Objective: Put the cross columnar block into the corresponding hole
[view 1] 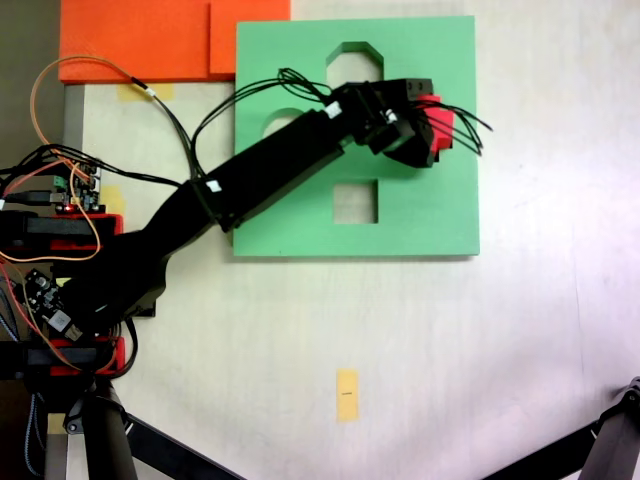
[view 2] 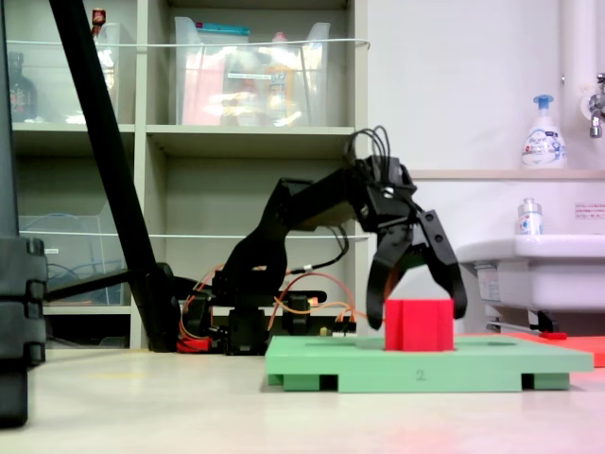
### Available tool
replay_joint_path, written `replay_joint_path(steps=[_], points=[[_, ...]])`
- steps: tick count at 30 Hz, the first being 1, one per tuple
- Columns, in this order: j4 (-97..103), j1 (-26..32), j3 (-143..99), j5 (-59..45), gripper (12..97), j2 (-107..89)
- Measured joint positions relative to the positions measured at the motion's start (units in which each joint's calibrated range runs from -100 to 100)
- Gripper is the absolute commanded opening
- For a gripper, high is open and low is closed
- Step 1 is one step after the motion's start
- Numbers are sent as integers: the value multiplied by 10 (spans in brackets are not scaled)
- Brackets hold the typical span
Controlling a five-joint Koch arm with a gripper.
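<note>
The red cross columnar block (view 2: 419, 324) stands upright on the right part of the green foam board (view 2: 312, 364). I cannot tell how deep it sits in the board. My gripper (view 2: 417, 312) holds it, with one finger on each side touching the block. From above, the gripper (view 1: 428, 128) covers most of the block (view 1: 443, 127) on the board's (view 1: 420, 215) right side. The corresponding hole is hidden beneath them.
The board also has an octagonal cutout (view 1: 355, 60) and a square cutout (view 1: 355, 202). An orange foam sheet (view 1: 140, 40) lies at the top left, and the arm's base and wiring (view 1: 60, 200) sit at the left edge. A yellow tape mark (view 1: 347, 394) is on the table.
</note>
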Motion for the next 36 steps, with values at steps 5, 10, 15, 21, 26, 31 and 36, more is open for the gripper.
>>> replay_joint_path(steps=[5,10,15,21,26,31,36], points=[[1,-1,-1,0,679,1],[-4,0,-10,3,958,8],[-49,5,-13,1,958,-59],[-163,14,-13,-43,923,-335],[-242,9,-12,-178,913,-599],[-253,-33,-11,-274,687,-791],[-258,-102,-35,-416,687,-869]])
